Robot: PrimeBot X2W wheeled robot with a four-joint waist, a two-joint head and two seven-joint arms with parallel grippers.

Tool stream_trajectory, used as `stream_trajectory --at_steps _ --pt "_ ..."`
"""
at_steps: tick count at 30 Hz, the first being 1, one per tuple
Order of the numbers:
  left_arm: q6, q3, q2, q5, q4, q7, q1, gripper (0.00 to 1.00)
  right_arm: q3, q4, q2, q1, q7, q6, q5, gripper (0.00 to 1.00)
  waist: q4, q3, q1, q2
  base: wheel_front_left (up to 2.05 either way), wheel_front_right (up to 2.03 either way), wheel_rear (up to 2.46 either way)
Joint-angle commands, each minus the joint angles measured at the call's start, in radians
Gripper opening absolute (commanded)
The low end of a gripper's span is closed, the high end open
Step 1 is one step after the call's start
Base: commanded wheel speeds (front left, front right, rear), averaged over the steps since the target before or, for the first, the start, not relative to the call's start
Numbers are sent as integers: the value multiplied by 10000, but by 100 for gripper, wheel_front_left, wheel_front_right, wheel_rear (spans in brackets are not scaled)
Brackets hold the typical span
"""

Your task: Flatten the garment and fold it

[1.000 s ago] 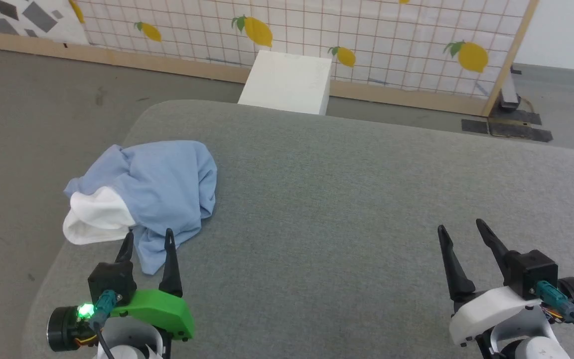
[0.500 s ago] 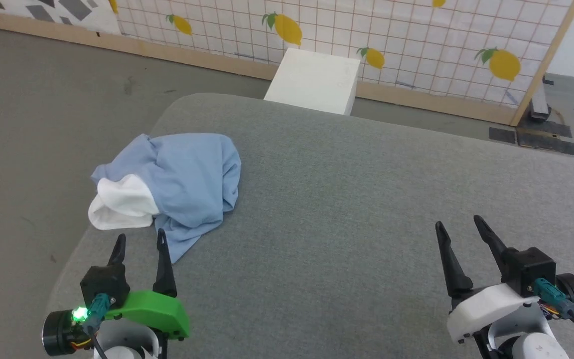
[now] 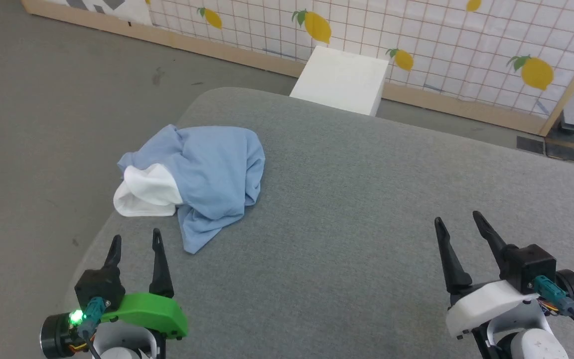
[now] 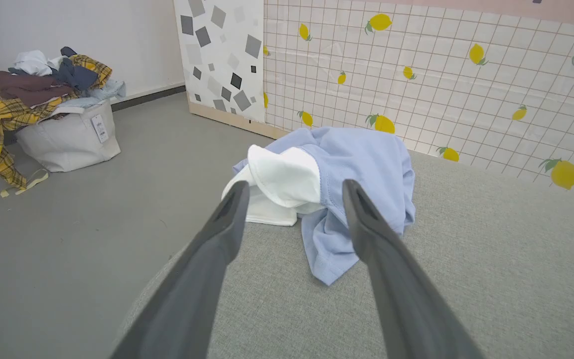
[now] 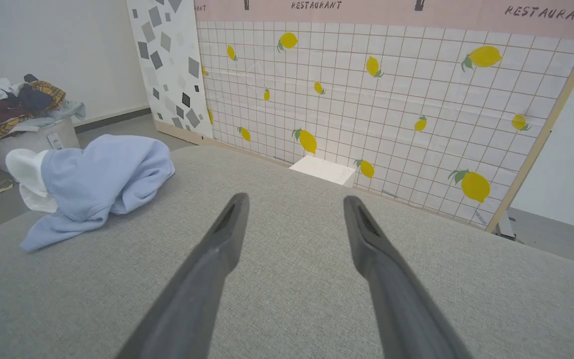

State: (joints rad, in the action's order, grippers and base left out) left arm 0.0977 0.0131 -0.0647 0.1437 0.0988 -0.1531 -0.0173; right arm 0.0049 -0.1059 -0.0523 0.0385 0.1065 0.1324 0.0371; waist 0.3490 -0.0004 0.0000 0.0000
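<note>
The garment, a light blue T-shirt, lies crumpled in a heap on the far left part of the grey upholstered surface, close to its rounded left edge. A fold of white lining is turned out on the heap's left side. A loose blue flap trails from the heap toward the robot.

The left gripper has its two dark fingers spread wide and holds nothing. It hovers just short of the heap, which lies ahead of it and slightly to its right. In the left wrist view the white fold and the blue flap sit framed between the fingers. The right gripper is equally wide and empty, well apart from the shirt over bare upholstery. From there the shirt lies far off to the left.

The left arm is clearly the nearer one, and the flap looks like its first reachable edge. The bundle is too bunched to tell sleeves from hem, so its long axis seems to run away from the robot.
</note>
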Motion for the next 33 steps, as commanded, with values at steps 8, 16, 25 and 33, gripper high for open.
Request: stream_trajectory --at_steps 8,16,25,33 --pt "158 -61 -7 99 85 -257 -106 100 35 -159 13 207 253 -12 159 100 414 -20 0 0 0 0 0" --pt "189 -101 2 180 205 -426 -148 100 9 -322 14 274 410 -13 213 100 815 -51 0 0 0 0 0" --pt "206 -132 8 249 434 -612 -188 100 66 -486 16 326 575 -14 319 100 1375 -150 0 0 0 0 0" --pt "264 -146 13 323 552 -776 -177 100 102 -626 18 377 720 -15 406 100 1826 -176 0 0 0 0 0"
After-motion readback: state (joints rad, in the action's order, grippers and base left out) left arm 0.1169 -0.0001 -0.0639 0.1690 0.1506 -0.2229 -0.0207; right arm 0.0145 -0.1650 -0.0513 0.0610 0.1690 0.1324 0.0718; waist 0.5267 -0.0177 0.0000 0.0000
